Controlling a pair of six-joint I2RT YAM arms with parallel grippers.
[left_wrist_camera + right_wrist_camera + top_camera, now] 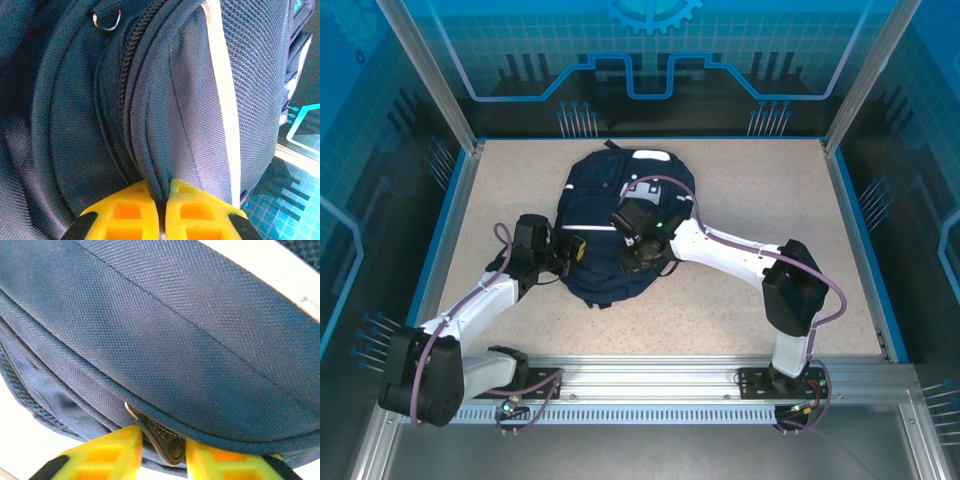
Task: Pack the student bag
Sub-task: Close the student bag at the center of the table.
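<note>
Speckled table (770, 200) holds the student bag (595, 195) in its middle. One fold of it is pinched tight in the left gripper (161, 210). The right gripper (163, 441) is closing on the zipper pull (170, 450) (jaws still partly open). The zip work looks not done yet.

Robot lab or test cell, probably; room beyond the walls can't be made out. Speckled table (750, 290) as landmark:
- blue border (445, 230) along its edges
- aluminium posts (425, 70) at its far corners
- translucent blue panels (650, 60) behind and beside it, printed with gear (652, 12) and circuit motifs
- slotted aluminium rail (650, 375) along its near edge
- left arm (470, 310) and right arm (740, 255) bolted to that rail
</note>
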